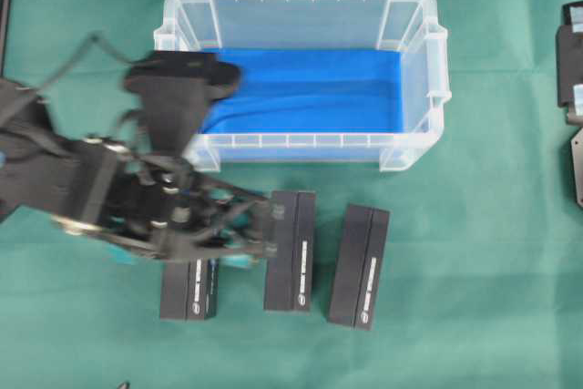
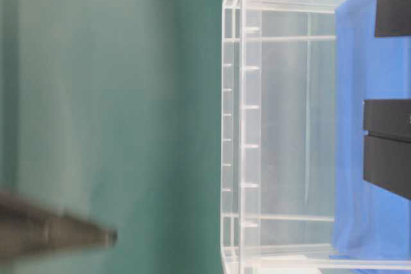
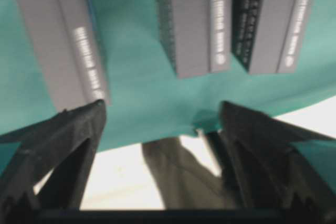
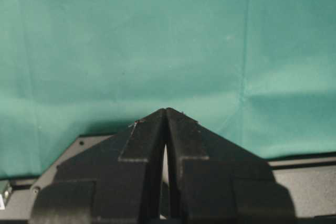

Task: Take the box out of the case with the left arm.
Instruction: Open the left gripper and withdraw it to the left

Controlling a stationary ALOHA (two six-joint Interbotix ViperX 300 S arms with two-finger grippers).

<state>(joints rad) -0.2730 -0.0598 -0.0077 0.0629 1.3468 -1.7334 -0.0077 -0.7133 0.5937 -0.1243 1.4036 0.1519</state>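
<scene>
We saw the case at twelve o'clock on the green cloth, holding only its blue lining. Three dark boxes lay outside it toward six o'clock: the left box, the middle box and the right box, side by side but apart. The left gripper hung over the left box, its jaws spread wide around nothing. The right gripper sat pressed together at three o'clock, well apart.

Clear case with blue lining, three dark boxes lying just outside it
</scene>
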